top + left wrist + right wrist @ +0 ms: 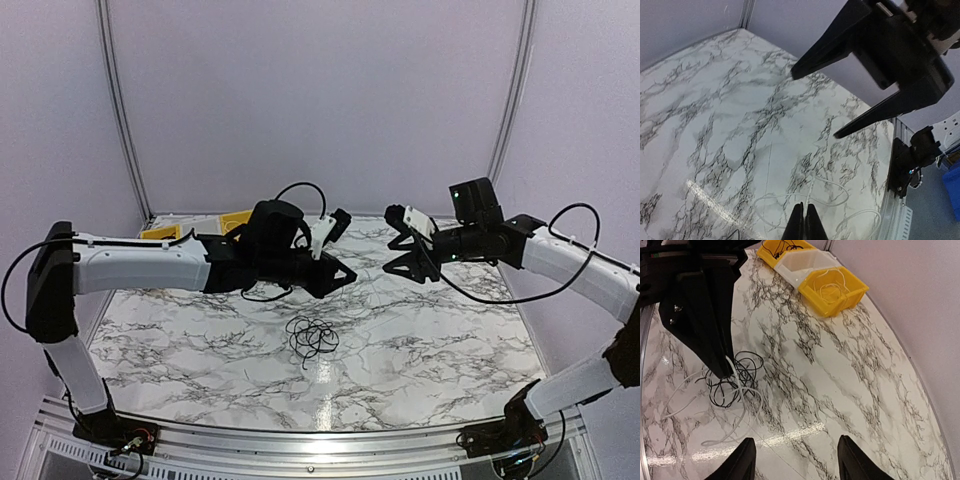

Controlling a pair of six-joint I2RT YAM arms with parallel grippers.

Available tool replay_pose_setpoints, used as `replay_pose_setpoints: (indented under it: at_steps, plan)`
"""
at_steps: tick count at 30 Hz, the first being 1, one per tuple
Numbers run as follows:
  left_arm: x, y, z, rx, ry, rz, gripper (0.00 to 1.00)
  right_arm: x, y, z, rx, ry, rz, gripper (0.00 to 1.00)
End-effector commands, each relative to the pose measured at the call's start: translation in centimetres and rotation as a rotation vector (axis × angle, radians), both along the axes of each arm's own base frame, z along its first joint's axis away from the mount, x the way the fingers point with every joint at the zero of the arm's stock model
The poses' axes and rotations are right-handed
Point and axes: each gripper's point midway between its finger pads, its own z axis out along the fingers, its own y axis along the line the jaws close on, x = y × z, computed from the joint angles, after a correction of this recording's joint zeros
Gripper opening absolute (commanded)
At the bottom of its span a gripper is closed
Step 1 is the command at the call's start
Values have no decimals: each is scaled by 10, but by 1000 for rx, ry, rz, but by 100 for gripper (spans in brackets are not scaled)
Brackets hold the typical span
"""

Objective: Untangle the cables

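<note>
Cables (pixel 313 338): black loops tangled on marble table (pixel 450 340), one white strand hanging from left gripper. Left gripper (pixel 805 222): fingers pressed together. Right gripper (pixel 796 460): partly open, empty. Yellow bins (pixel 837 290): far edge.

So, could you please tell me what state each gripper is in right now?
Left gripper: closed, holding a white cable.
Right gripper: open, empty.
</note>
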Motion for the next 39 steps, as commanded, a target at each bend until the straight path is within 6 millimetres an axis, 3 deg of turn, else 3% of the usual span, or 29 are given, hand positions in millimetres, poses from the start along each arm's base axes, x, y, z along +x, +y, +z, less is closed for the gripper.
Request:
replay_pose_setpoints:
  at_steps: [1,8,13,16,21,22,25,28,30,34,37,39]
  plan:
    - [-12,-5,43,-118,-105,-47,0,-24,23,21,66,89,136,59]
    - [-28,-5,63,-144,-144,-74,0,-38,46,21,68,117,219,59]
    - [-29,-2,65,-137,-163,-55,0,-48,50,22,92,169,266,32]
    - [-25,2,61,-122,-173,-31,0,-52,49,26,105,165,278,1]
    - [4,22,41,16,-236,132,0,-49,43,41,108,117,239,0]
    - [11,29,38,49,-255,175,0,-47,41,42,103,108,225,0]
    - [35,55,40,109,-305,299,0,-39,31,40,84,96,166,14]
    - [59,85,53,127,-325,396,0,-34,18,33,92,120,130,16]
    - [79,111,67,125,-340,470,0,-33,10,28,112,152,123,26]
    - [117,159,92,132,-372,594,0,-68,4,33,214,221,289,39]
    - [149,196,93,158,-337,695,0,-105,2,37,274,243,452,55]
    - [168,214,93,135,-294,745,0,-117,-1,38,289,230,497,59]
